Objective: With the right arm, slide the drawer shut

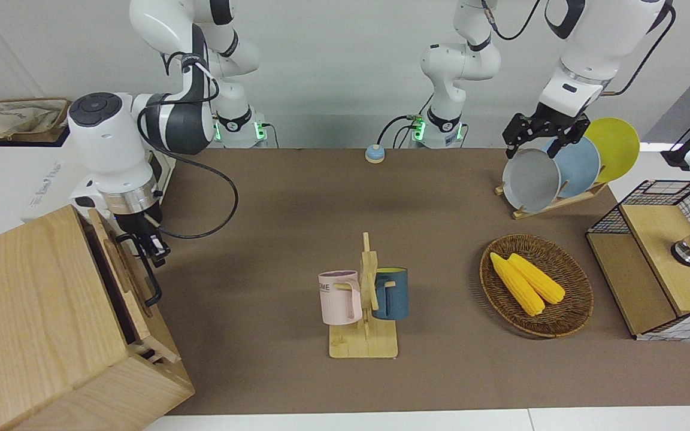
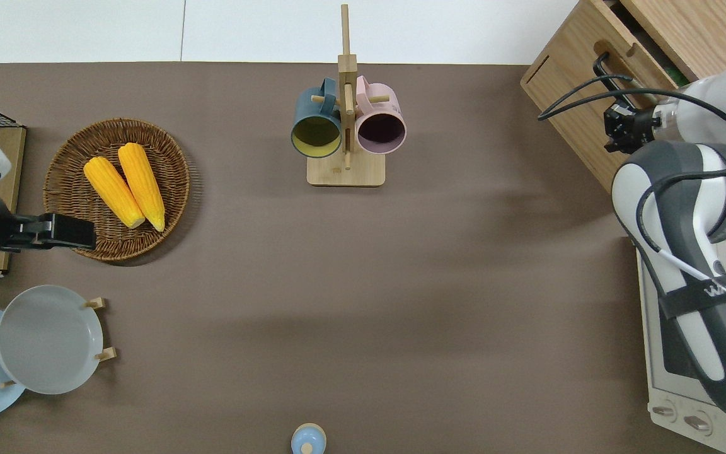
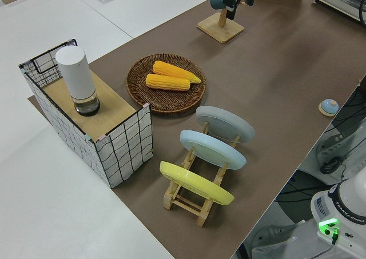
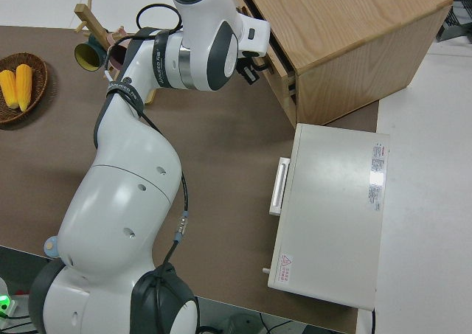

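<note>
The drawer [image 1: 124,280] of the pale wooden cabinet [image 1: 33,323] at the right arm's end of the table stands pulled out a little, with a dark gap showing along its front. Its black bar handle [image 1: 152,281] faces the table's middle. My right gripper [image 1: 154,246] is at the end of the handle nearer to the robots, right against the drawer front [image 2: 574,94]. The overhead view shows this gripper [image 2: 616,123] just beside the handle [image 2: 601,66]. I cannot see whether it is touching or holding the bar. The left arm is parked, its gripper [image 1: 538,139] open.
A wooden mug rack [image 1: 364,299] with a pink and a blue mug stands mid-table. A wicker basket [image 1: 566,311] holds two corn cobs. A plate rack [image 1: 554,173], a wire-mesh box [image 1: 656,263], a blue bell [image 1: 375,154] and a white toaster oven [image 2: 672,353] are also present.
</note>
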